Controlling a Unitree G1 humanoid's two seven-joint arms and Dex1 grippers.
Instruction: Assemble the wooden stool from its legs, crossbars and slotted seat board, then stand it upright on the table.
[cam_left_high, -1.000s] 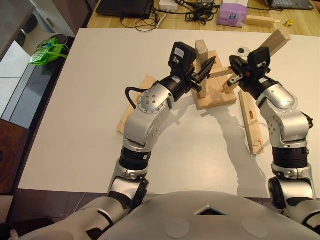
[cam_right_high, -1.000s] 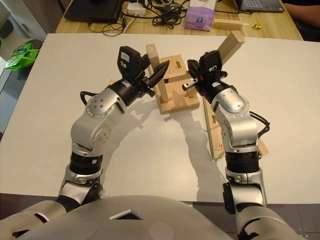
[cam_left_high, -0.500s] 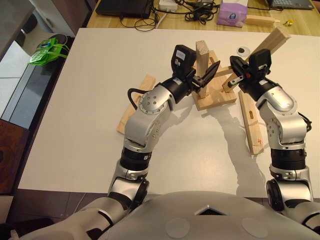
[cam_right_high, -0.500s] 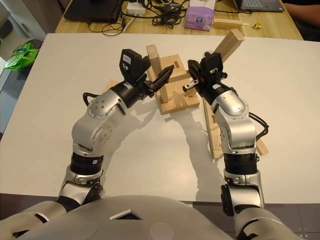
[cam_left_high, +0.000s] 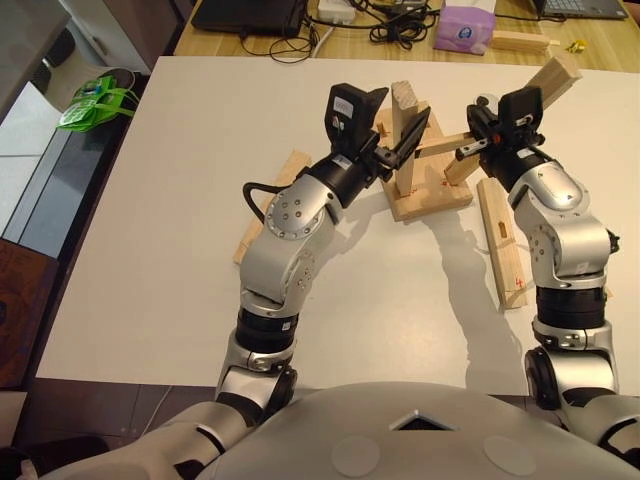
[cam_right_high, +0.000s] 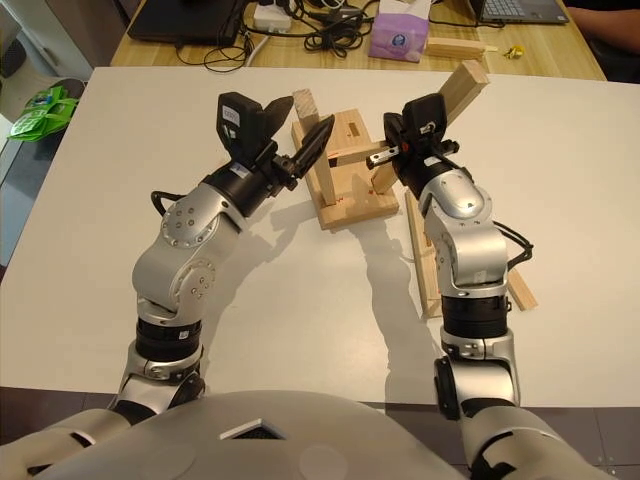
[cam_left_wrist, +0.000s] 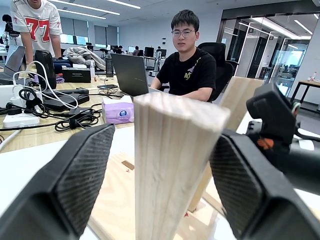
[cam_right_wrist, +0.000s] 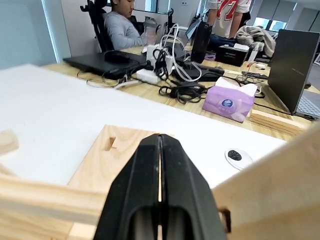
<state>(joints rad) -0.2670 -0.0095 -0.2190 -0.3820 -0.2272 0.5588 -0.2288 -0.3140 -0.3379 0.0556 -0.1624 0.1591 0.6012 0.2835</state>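
White table (cam_left_high: 180, 200) surface is seen under the work, and a wooden desk lies beyond it, on which a laptop (cam_left_high: 250, 15), tangled cables (cam_left_high: 400, 20) and a purple tissue box (cam_left_high: 465, 28) are set.

Left of the seat board (cam_left_high: 445, 195), a loose wooden plank (cam_left_high: 292, 165) is laid flat on the table, partly covered by the left arm. The seat board itself lies flat near the middle of the table. An upright leg (cam_left_high: 402, 100) is stood on its left part; whether its foot is seated in a slot cannot be told. An open slot is seen in the board's far edge in the right wrist view.

The left arm is bent up from the near edge toward the board, and the left gripper (cam_left_wrist: 164, 135) is held level around the upright leg, its fingers (cam_left_wrist: 75, 175) spread apart on either side of the wood with a gap on each side.

A crossbar (cam_left_high: 445, 146) is level above the board, one end against the upright leg. Its other end is close by the right gripper (cam_left_high: 478, 142), the fingers pressed together. The right forearm is raised steeply over the board's right edge.

Right of the board, a tilted leg (cam_left_high: 545, 82) is leaned behind the right gripper, and a long wooden piece (cam_left_high: 500, 240) is laid flat on the table.
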